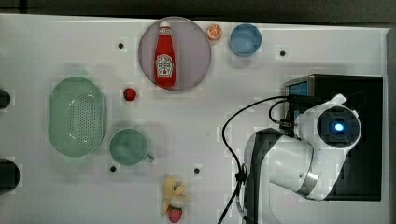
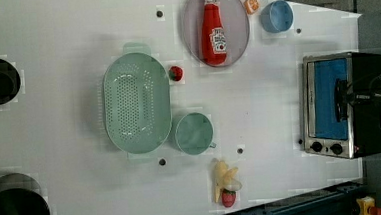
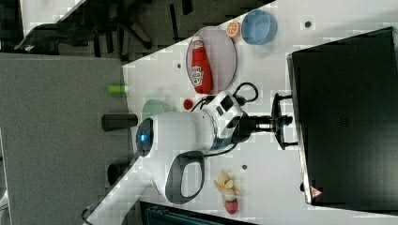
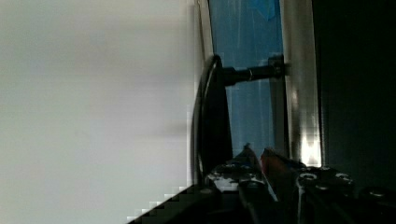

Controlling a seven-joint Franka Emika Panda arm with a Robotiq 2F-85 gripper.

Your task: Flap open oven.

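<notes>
Blue-tinted oven point(image 2: 341, 103) door, knobs point(image 2: 326, 147) beside it.

Sitting on the worktop point(image 1: 56, 46) around the one oven point(image 2: 346, 103) are one ketchup bottle point(image 1: 165, 56) on one plate point(image 1: 194, 51), one blue bowl point(image 1: 245, 39), one orange slice point(image 1: 214, 31), one green colander point(image 1: 77, 116), one green cup point(image 1: 128, 146), one banana point(image 1: 171, 191) and two strawberries point(image 1: 130, 94).

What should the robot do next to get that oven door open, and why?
Probably pull the handle gently away from the oven and downward. The end effector sits right at the handle bar, while the blue glass door looks flat against the silver frame, so it appears closed.
</notes>
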